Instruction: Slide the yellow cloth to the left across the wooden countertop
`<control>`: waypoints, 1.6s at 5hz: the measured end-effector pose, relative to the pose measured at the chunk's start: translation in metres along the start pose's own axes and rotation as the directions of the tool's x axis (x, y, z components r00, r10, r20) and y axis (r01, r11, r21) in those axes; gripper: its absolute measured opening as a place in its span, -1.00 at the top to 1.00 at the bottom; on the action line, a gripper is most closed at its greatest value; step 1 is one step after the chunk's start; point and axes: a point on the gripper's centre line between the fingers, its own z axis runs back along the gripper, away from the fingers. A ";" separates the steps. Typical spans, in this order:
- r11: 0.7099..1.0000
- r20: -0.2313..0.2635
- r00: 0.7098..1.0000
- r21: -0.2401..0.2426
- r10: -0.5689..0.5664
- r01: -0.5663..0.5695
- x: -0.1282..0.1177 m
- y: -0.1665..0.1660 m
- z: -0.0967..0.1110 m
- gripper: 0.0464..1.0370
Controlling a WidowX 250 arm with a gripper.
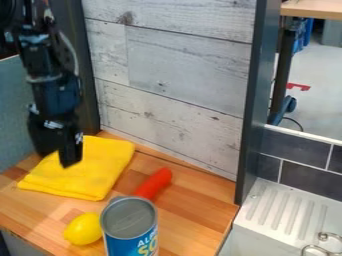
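Open, empty jaws over the far-left part of the folded yellow cloth (100, 171).
The cloth lies flat by the far corner of the desk (194, 220), where the panelled wall (180, 85) meets the dark post; its longer run slants from that corner toward the desk's near-left side. The gripper (57, 159) hangs at the view's left, its jaws pointing down and parted, so most of the cloth spreads to the right of them in the view; whether they touch it I cannot tell. Farther off, toward the near edge, a yellow lemon (83, 229) sits beside a blue can (129, 220), and an orange-red thing (154, 184), partly hidden by the can, points toward the wall.
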 end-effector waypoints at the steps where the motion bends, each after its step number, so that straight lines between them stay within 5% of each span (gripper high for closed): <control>1: 0.999 0.002 1.000 0.030 -0.012 0.012 0.018 0.016 -0.011 -0.93; 2: 0.998 -0.025 0.999 0.038 -0.046 0.047 0.037 0.022 -0.035 -0.93; 4: 0.995 0.033 0.998 0.089 -0.049 0.046 0.057 0.035 -0.053 -0.93; 6: 0.995 0.044 0.999 0.095 -0.022 0.017 0.065 0.047 -0.078 -0.93; 8: 0.999 -0.010 1.000 0.050 -0.013 0.013 0.054 0.053 -0.098 -0.93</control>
